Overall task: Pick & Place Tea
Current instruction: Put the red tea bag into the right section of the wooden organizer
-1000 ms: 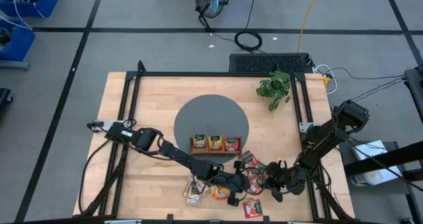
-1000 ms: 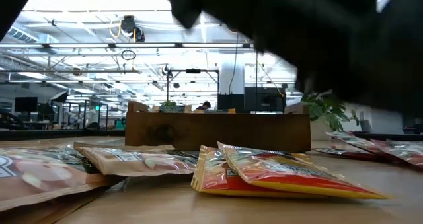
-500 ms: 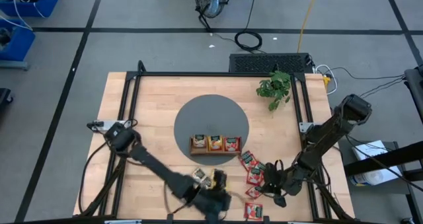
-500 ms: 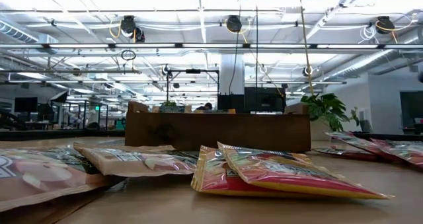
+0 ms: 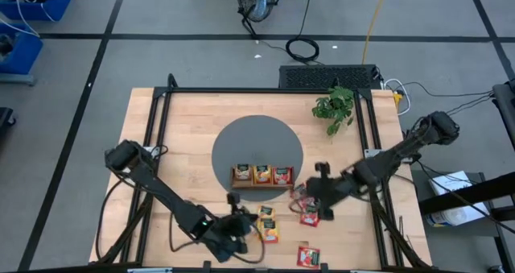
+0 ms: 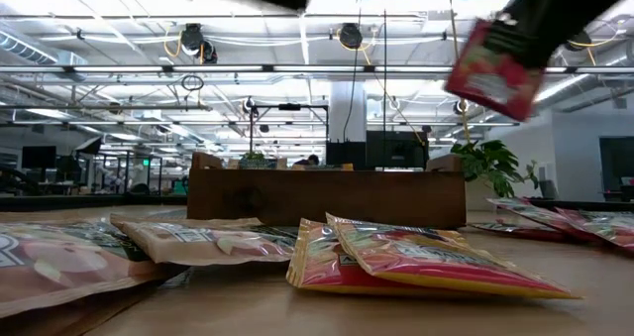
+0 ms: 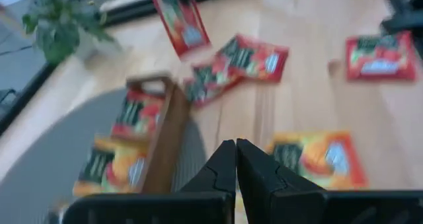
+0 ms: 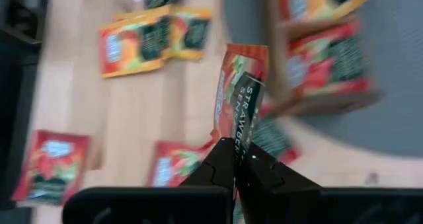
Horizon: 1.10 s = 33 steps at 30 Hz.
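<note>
Looking straight down, the right gripper (image 5: pixel 315 194) reaches toward the wooden tray (image 5: pixel 262 175), stopping just beside its right end, jaws pinching a red tea packet (image 5: pixel 309 209). That tray holds beige, orange and red packets. Left gripper (image 5: pixel 238 222) sits below the tray, jaws pressed together, empty. At table level, the red packet (image 6: pixel 492 66) hangs above the tray (image 6: pixel 327 197). Right wrist shows fingers (image 8: pixel 221 163) clamping it.

Bright, even overhead lighting; both wrist views smeared by motion blur.
</note>
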Available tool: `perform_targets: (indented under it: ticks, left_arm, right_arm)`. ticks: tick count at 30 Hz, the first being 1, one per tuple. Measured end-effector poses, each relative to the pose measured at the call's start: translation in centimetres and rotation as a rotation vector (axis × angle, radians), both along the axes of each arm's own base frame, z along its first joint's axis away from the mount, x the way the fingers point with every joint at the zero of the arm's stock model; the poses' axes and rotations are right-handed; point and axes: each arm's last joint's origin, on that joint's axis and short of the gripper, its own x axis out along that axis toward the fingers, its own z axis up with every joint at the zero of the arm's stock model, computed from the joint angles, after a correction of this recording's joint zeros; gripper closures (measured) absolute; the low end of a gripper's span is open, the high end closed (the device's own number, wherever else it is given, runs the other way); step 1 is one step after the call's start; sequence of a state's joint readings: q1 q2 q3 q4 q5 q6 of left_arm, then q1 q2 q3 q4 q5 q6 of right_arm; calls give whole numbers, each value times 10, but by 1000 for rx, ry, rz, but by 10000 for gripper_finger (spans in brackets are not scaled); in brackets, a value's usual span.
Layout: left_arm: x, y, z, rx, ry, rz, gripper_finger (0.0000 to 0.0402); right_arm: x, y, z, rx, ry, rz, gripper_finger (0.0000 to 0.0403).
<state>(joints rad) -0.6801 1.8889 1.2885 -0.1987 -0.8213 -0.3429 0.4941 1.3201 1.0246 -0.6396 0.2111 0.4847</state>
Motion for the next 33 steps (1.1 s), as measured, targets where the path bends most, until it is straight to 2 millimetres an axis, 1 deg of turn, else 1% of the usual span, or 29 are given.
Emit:
perform_targets:
  ticks: [2, 6, 9, 11, 14, 17, 22, 25, 29, 33]
  left_arm:
    - [-11, 6, -9, -22, -24, 0, 380]
    - [-26, 17, -9, -101, -106, 4, 380]
    - [-33, 22, -11, -114, -124, -1, 380]
    - [-36, 25, -14, -110, -116, -1, 380]
    - [-37, 26, -17, -97, -100, -9, 380]
    - [-37, 25, -17, -87, -93, -23, 380]
    - [-37, 25, -17, -83, -90, -26, 380]
    - [-37, 25, -17, -87, -90, -24, 380]
    - [-37, 25, -17, -100, -93, -17, 380]
    - [-37, 25, -17, -115, -97, -10, 380]
  right_arm:
    - [10, -11, 10, -12, 5, 30, 403]
    - [27, -31, 28, -45, 27, 98, 403]
    - [38, -47, 34, -102, 83, 106, 403]
    - [47, -56, 34, -123, 134, 95, 403]
    - [63, -64, 29, -123, 210, 113, 403]
    - [77, -68, 21, -135, 254, 149, 403]
    - [94, -71, 8, -171, 303, 205, 403]
    - [100, -72, -1, -187, 327, 235, 403]
    - [105, -77, -12, -188, 373, 231, 403]
    - [109, -79, -21, -195, 398, 241, 403]
